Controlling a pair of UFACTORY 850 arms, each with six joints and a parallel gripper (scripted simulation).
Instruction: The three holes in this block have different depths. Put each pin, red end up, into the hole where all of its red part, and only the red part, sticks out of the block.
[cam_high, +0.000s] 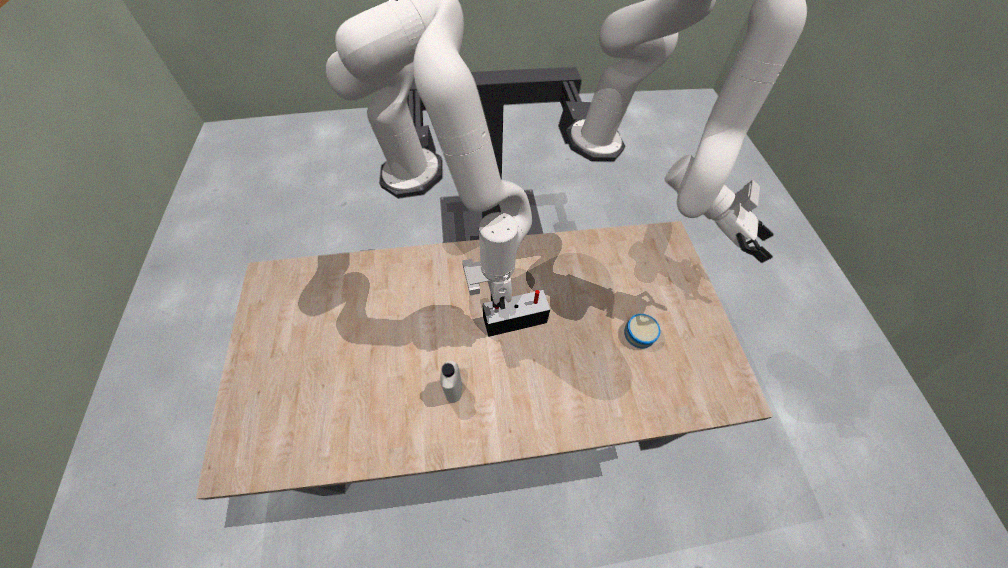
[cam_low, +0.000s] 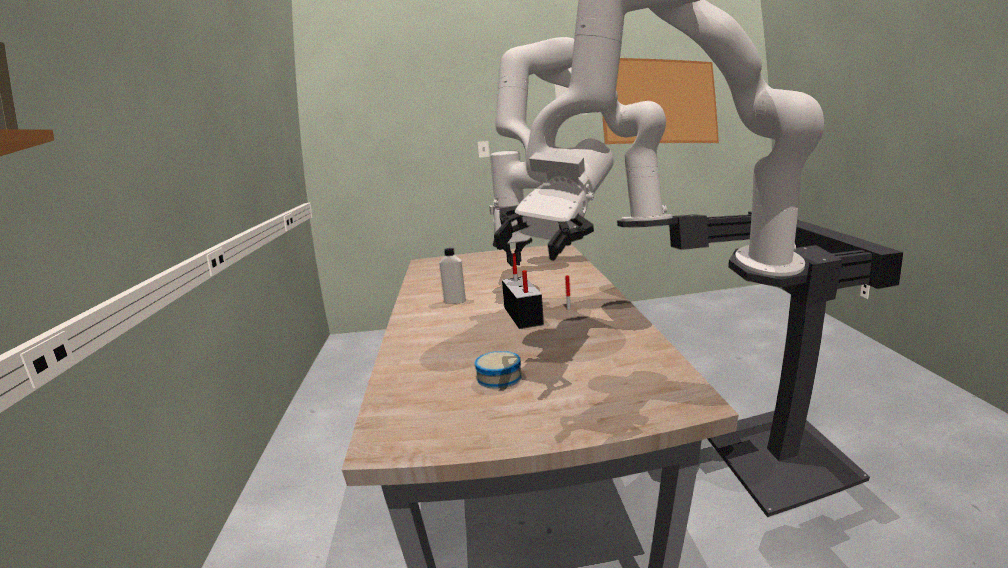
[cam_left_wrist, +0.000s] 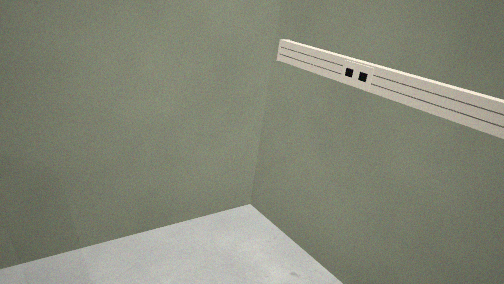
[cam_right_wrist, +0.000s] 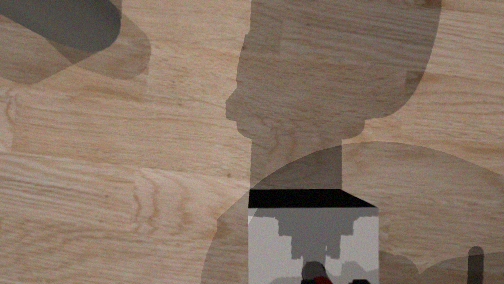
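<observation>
A light wood tabletop (cam_high: 338, 423) (cam_low: 423, 423) (cam_right_wrist: 75, 200), plank-grained and mounted on a dark frame, carries everything directly. On it stands the black block with a pale top (cam_high: 517, 322) (cam_low: 522, 307) (cam_right_wrist: 313, 220) — a red-ended pin (cam_low: 567, 290) stands upright near it. A grey bottle with a black cap (cam_high: 451, 383) (cam_low: 452, 280) stands upright, and a round blue-rimmed tin (cam_high: 642, 330) (cam_low: 498, 369) lies flat — well apart from the bottle.

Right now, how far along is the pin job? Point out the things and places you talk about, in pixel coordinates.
Done, apparently: one pin (cam_high: 536, 297) (cam_low: 524, 281) stands in the block (cam_high: 517, 323) (cam_low: 523, 308) (cam_right_wrist: 267, 245), only red showing. In hand: the right gripper (cam_high: 498, 305) (cam_low: 515, 259) grips another pin (cam_low: 514, 268) (cam_right_wrist: 322, 281) at the far end, grey visible below its red. Left: a third pin (cam_low: 567, 289), off the block; the middle hole (cam_high: 516, 306) looks unfilled.
</observation>
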